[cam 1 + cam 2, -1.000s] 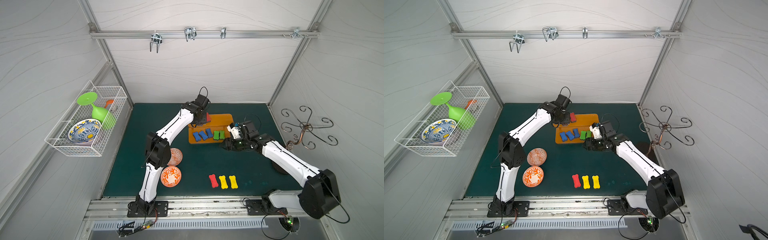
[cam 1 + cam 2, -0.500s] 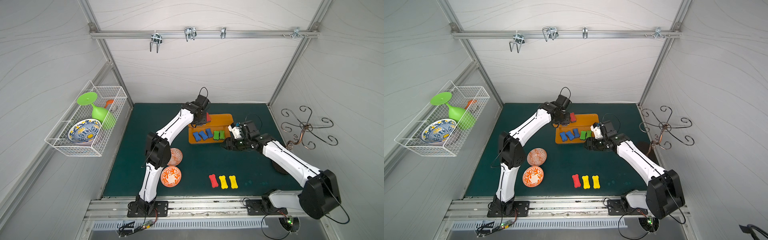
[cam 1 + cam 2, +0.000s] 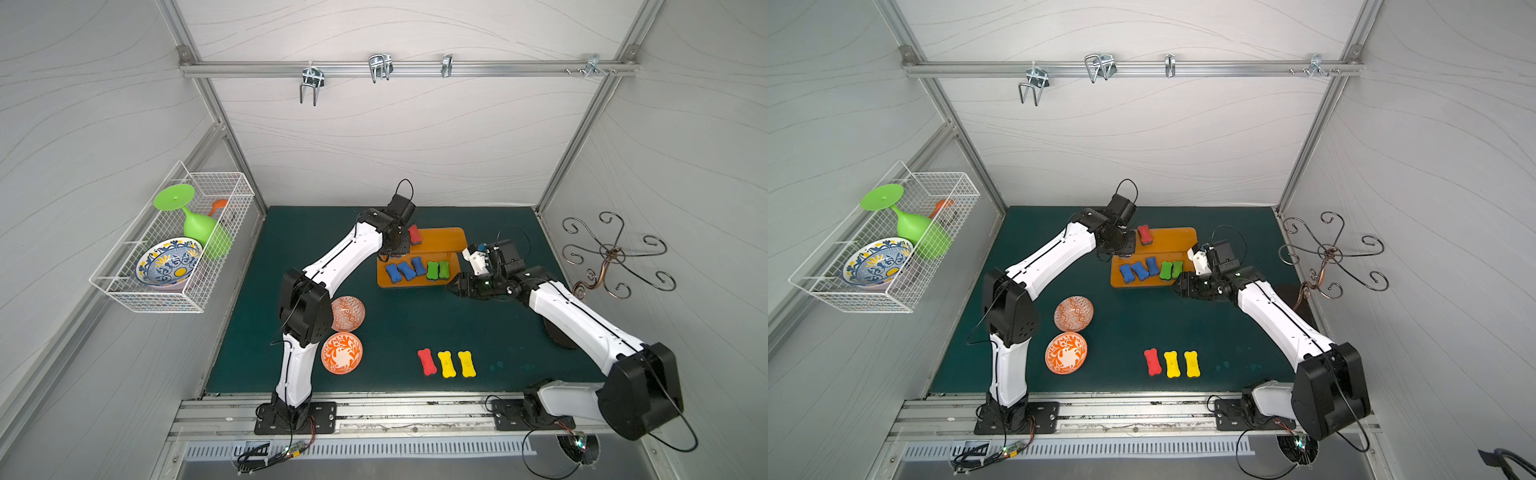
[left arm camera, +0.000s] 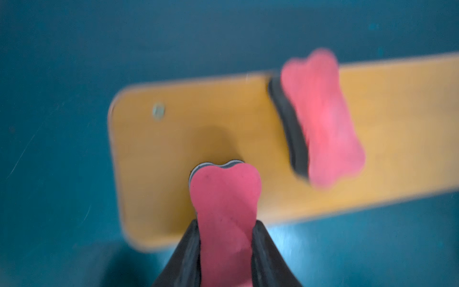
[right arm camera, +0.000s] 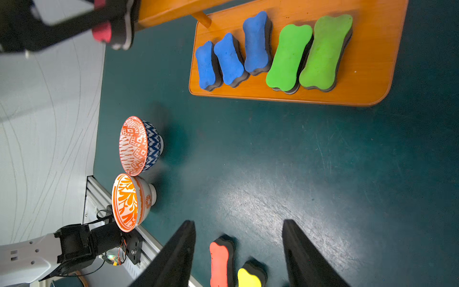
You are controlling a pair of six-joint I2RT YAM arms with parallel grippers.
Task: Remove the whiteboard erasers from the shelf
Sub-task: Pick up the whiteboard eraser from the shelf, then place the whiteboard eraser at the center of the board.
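Note:
The orange shelf (image 3: 440,240) stands at the back of the mat. My left gripper (image 4: 226,223) is shut on a red eraser (image 4: 224,196), held just over the top board's (image 4: 173,129) left end. A second red eraser (image 3: 414,234) lies on that board beside it. On the lower board (image 5: 367,82) sit three blue erasers (image 5: 229,59) and two green erasers (image 5: 289,57). My right gripper (image 5: 239,222) hangs open over the mat, right of the shelf's front corner, holding nothing. One red eraser (image 3: 427,361) and two yellow erasers (image 3: 446,364) lie near the front.
Two orange-patterned bowls (image 3: 348,313) (image 3: 342,353) stand by the left arm's elbow. A white wire basket (image 3: 174,245) on the left wall holds a green goblet and a patterned bowl. A metal scroll stand (image 3: 611,253) sits at the right wall.
My left gripper's jaws have closed onto the red eraser at the shelf's top board. Both arms have shifted slightly.

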